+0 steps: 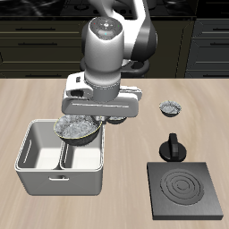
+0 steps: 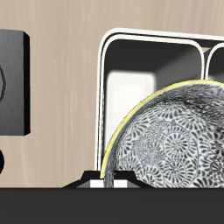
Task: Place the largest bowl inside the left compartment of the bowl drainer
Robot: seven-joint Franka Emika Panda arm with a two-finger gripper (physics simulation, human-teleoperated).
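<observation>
My gripper (image 1: 88,122) is shut on the rim of the largest bowl (image 1: 78,130), grey-white and speckled, and holds it tilted just above the bowl drainer (image 1: 54,176). The bowl hangs over the drainer's right compartment, close to the centre wall. In the wrist view the bowl (image 2: 171,131) fills much of the frame, with the light grey drainer rim (image 2: 107,61) and the open well of the right compartment (image 2: 149,66) behind it. My gripper (image 2: 112,179) shows only at the frame edge, at the bowl's rim.
A smaller patterned bowl (image 1: 170,108) sits farther back on the table. A small dark object (image 1: 172,146) stands just behind the dark square stove plate (image 1: 186,190), which also shows in the wrist view (image 2: 13,83).
</observation>
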